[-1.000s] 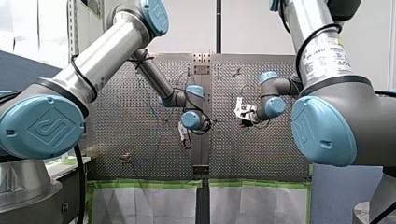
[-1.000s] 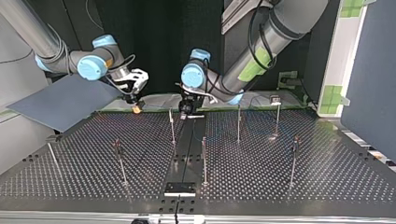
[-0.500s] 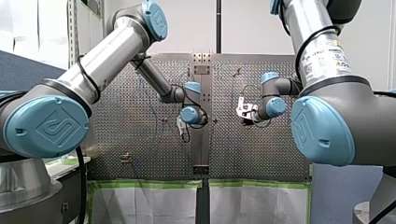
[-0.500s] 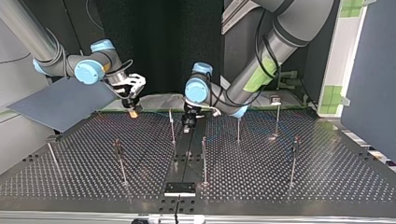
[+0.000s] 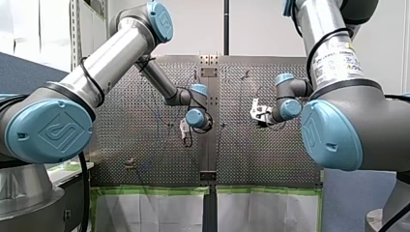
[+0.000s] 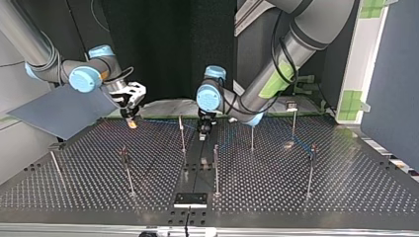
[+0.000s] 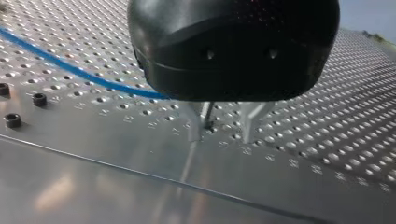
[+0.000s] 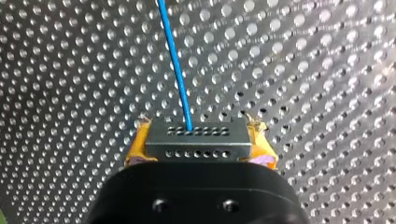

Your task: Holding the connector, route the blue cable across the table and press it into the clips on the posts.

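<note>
Right gripper [image 8: 198, 140]: clamped on the connector [image 8: 196, 145].
Cable [image 8: 176, 60]: runs straight ahead from the connector, lengthwise toward my left arm.
Left gripper [image 7: 223, 122]: jaws narrowly apart, empty, cable just beside.
Nearer the middle post [image 6: 182, 133]: left gripper, likely.

I'm standing in a robotics lab: two industrial arms [image 5: 104, 63] are hanging over a perforated metal table [image 6: 306, 192] carrying thin posts [image 6: 216, 170], green tape [image 5: 150, 190] is edging pale sheeting [image 5: 154, 212], and a black curtain [image 6: 163, 44] is hanging behind.
</note>
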You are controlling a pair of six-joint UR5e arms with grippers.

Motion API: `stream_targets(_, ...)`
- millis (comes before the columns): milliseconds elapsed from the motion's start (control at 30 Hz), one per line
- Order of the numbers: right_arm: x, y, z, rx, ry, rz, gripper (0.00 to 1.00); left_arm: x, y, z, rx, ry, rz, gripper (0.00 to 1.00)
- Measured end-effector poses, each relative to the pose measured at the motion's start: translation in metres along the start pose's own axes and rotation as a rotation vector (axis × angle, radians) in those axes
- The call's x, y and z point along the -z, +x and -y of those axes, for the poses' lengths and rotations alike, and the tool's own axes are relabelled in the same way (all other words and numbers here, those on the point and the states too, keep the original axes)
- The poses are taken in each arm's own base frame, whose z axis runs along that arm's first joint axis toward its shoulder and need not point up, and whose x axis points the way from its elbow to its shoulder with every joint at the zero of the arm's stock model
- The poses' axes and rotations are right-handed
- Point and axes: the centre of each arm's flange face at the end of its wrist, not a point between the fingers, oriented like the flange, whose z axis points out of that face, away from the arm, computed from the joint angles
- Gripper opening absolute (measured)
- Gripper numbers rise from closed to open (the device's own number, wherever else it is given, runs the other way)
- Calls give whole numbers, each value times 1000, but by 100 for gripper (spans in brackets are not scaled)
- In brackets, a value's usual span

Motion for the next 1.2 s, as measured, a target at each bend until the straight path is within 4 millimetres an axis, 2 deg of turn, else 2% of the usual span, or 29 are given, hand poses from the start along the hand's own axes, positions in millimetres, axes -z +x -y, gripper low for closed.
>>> stream_targets(200,2,1,-8,-9,-17,16,0,9,3,-4,-61,-67,-48,100)
stream_targets(400,4,4,-18,-15,-33,17,0,25,-9,4,-96,-99,-78,100)
stream_targets(533,5,7,-25,-17,-45,12,0,41,-24,20,-109,-86,-90,100)
stream_targets(667,6,9,-30,-19,-53,9,0,58,-28,41,-114,-59,-105,100)
stream_targets(1200,7,12,-35,-21,-55,3,0,115,-10,114,-139,-27,-124,100)
